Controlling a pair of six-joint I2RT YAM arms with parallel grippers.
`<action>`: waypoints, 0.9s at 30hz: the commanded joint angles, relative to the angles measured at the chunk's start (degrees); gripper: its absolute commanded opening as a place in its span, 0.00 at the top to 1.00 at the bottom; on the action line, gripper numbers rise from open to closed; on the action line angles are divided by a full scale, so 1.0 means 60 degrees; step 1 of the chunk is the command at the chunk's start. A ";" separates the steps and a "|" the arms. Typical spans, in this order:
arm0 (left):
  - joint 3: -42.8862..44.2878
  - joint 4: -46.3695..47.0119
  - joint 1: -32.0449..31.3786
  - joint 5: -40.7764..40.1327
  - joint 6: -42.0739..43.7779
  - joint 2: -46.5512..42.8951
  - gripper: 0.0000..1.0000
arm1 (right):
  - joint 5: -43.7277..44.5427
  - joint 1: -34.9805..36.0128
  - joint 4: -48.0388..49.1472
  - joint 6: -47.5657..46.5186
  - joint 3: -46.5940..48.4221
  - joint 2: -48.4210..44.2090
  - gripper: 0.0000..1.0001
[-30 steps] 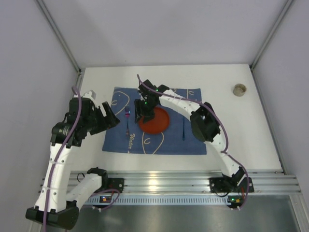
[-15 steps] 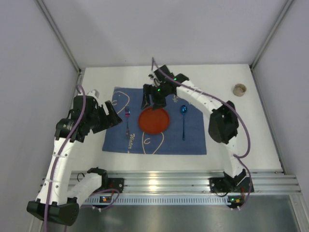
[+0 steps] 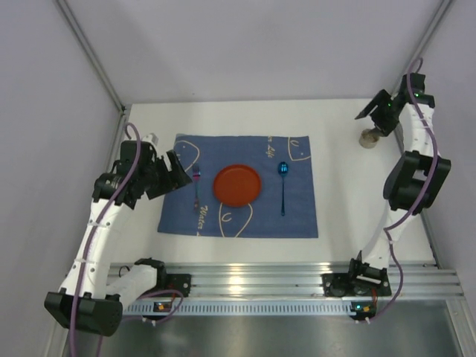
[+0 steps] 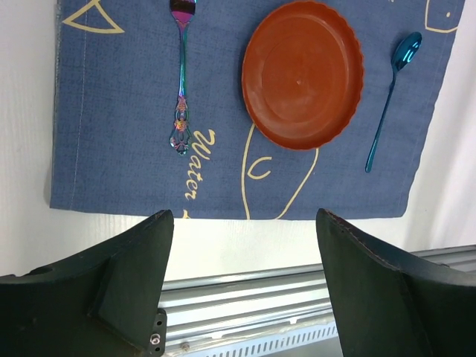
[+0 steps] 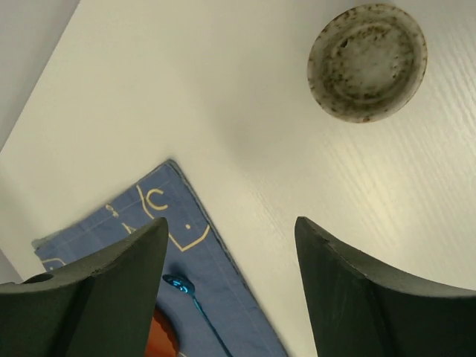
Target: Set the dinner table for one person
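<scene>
from right wrist and top external, speckled cup

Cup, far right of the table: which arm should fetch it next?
Right, probably. The right gripper hangs open near the cup, seen in its wrist view; the left gripper is across the placemat, by the fork.

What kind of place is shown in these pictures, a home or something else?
Most likely a lab test cell, not a home: plain grey panels wall in the white dinner table, the left arm and right arm are bolted at its aluminium rail, and a blue placemat lies on it.
</scene>
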 commanded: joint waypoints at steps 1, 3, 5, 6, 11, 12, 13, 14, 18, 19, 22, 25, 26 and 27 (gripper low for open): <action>0.0148 0.0480 -0.0035 -0.0121 0.0082 0.0253 0.18 | -0.0008 -0.0036 -0.0419 -0.0079 0.0847 0.0612 0.31; 0.0279 0.0422 -0.0035 -0.0195 0.0126 0.0356 0.18 | 0.0006 -0.0417 -0.0419 0.0010 0.1110 0.1066 0.31; 0.0352 0.0378 -0.0035 -0.0312 0.0184 0.0517 0.18 | 0.0035 -0.0723 -0.0419 0.0214 0.1476 0.1490 0.31; 0.0367 0.0378 -0.0035 -0.0327 0.0199 0.0561 0.18 | 0.0035 -0.0798 -0.0419 0.0273 0.1579 0.1623 0.32; 0.0586 0.0392 -0.0035 -0.0663 0.0272 0.1073 0.18 | 0.0401 -0.1150 -0.0477 0.0449 0.1932 0.2180 0.34; 0.0645 0.0407 -0.0021 -0.0693 0.0287 0.1132 0.18 | 0.0489 -0.1179 -0.0477 0.0449 0.1903 0.2210 0.34; 0.0689 0.0422 -0.0021 -0.0693 0.0301 0.1336 0.18 | 0.0678 -0.1208 -0.0506 0.0435 0.1859 0.2254 0.34; 0.0791 0.0436 -0.0021 -0.0693 0.0345 0.1425 0.18 | 0.0738 -0.1238 -0.0492 0.0435 0.1829 0.2269 0.34; 0.0953 0.0568 -0.0021 -0.0649 0.0346 0.1850 0.18 | 0.0973 -0.1311 -0.0492 0.0347 0.1785 0.2547 0.35; 0.0982 0.0612 -0.0021 -0.0664 0.0346 0.1996 0.18 | 0.1060 -0.1340 -0.0492 0.0361 0.1785 0.2591 0.36; 0.1114 0.0627 -0.0021 -0.0664 0.0375 0.2245 0.18 | 0.1178 -0.1384 -0.0463 0.0391 0.1770 0.2796 0.36; 0.1231 0.0598 -0.0021 -0.0766 0.0404 0.2378 0.18 | 0.1178 -0.1370 -0.0419 0.0435 0.1931 0.3118 0.38; 0.1290 0.0554 -0.0021 -0.0795 0.0419 0.2407 0.18 | 0.1178 -0.1370 -0.0404 0.0449 0.1961 0.3264 0.40; 0.1305 0.0539 -0.0035 -0.0796 0.0419 0.2422 0.18 | 0.1178 -0.1370 -0.0375 0.0493 0.2033 0.3338 0.44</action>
